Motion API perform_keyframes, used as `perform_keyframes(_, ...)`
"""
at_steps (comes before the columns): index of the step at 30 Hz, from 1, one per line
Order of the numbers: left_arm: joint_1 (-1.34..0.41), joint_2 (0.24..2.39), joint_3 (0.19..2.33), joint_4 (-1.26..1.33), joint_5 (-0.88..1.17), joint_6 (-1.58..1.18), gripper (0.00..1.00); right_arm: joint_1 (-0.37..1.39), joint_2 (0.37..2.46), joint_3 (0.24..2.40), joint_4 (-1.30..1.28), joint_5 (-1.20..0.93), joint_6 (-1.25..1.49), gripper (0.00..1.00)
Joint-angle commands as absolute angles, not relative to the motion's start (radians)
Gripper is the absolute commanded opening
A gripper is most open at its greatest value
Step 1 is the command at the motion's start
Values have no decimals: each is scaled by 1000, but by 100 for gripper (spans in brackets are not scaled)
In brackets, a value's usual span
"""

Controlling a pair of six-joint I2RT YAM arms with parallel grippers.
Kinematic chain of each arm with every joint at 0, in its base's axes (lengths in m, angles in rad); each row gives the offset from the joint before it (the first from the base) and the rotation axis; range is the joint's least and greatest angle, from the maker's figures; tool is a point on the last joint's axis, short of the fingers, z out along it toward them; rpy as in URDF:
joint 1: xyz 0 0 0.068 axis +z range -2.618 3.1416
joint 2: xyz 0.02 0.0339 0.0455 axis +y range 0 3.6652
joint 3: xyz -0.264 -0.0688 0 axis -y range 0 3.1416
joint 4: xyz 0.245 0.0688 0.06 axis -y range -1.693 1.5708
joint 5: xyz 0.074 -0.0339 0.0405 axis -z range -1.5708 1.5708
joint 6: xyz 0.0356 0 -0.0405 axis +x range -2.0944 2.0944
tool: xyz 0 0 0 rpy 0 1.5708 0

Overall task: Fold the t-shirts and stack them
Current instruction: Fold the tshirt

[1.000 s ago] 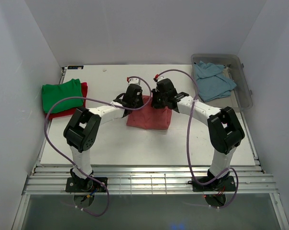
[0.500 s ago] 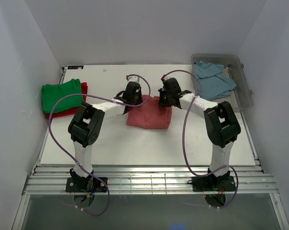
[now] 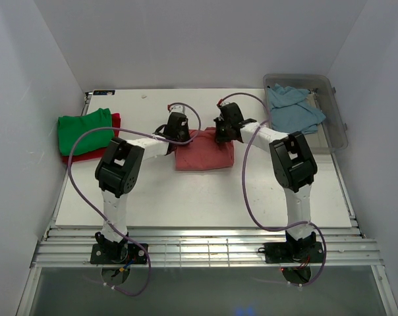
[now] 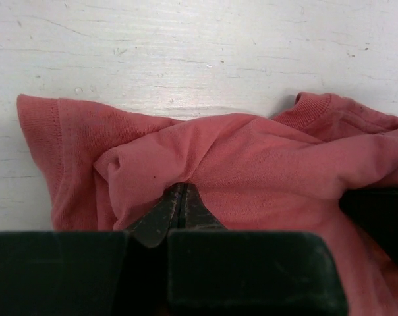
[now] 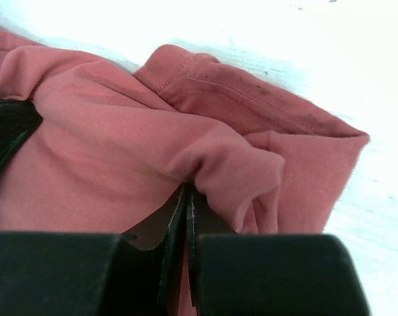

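The salmon-pink t-shirt [image 3: 204,153] lies partly folded at the table's middle. My left gripper [image 3: 176,135] is shut on a pinch of its cloth at the far left edge; the wrist view shows the fingertips [image 4: 180,192] closed in a fold of the shirt [image 4: 265,164]. My right gripper [image 3: 222,135] is shut on the cloth at the far right edge, the shirt [image 5: 120,138] bunched over the fingertips [image 5: 188,191]. A bright green t-shirt [image 3: 85,130] lies folded on a red t-shirt [image 3: 113,125] at the far left. A light blue t-shirt [image 3: 292,110] lies crumpled in the bin.
A clear plastic bin [image 3: 336,125] stands at the far right of the white table [image 3: 205,197]. White walls close in the sides and back. Purple cables loop from both arms.
Both grippers have moved toward the far side of the table, drawing the salmon-pink shirt's edge with them. The shirt now looks shorter front to back.
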State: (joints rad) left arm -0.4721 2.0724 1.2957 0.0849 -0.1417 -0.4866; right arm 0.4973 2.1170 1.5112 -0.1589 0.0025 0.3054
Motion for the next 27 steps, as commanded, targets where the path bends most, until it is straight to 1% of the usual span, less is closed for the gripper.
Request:
perform_keyframes(1, -459, 1932, 1315, 45, -175, -440, 5, 489, 2027, 1545, -161, 47, 249, 8)
perform_keyframes(3, -457, 1892, 1337, 19, -192, -436, 9, 489, 1940, 1510, -149, 54, 239, 8)
perform_keyframes(4, -457, 1850, 1338, 5, -199, -437, 15, 491, 1910, 1497, -143, 49, 236, 8)
perform_keyframes(6, -457, 1809, 1324, -35, -218, -439, 23, 491, 1846, 1473, -146, 26, 238, 9)
perform_keyframes(7, -457, 1787, 1284, -38, -221, -439, 31, 491, 1830, 1447, -149, 17, 241, 9)
perform_keyframes(8, -454, 1743, 1258, -41, -225, -445, 51, 491, 1818, 1431, -159, 11, 245, 9)
perform_keyframes(10, -446, 1707, 1173, -41, -194, -459, 72, 495, 1802, 1378, -163, -23, 259, 9)
perform_keyframes(11, -434, 1691, 1140, -34, -171, -463, 73, 494, 1802, 1361, -163, -23, 265, 9)
perform_keyframes(12, -425, 1663, 1108, -23, -146, -474, 85, 495, 1818, 1347, -166, -34, 268, 9)
perform_keyframes(13, -413, 1655, 1080, -12, -74, -482, 98, 494, 1831, 1339, -172, -38, 276, 8)
perform_keyframes(16, -350, 1632, 974, 76, 117, -514, 98, 497, 1908, 1347, -216, -64, 279, 8)
perform_keyframes(17, -315, 1634, 933, 90, 227, -531, 98, 495, 1946, 1359, -225, -71, 281, 8)
perform_keyframes(20, -270, 1657, 884, 132, 368, -563, 98, 499, 1999, 1370, -239, -81, 278, 8)
perform_keyframes(27, -222, 1730, 839, 261, 543, -626, 98, 502, 2052, 1391, -252, -74, 267, 8)
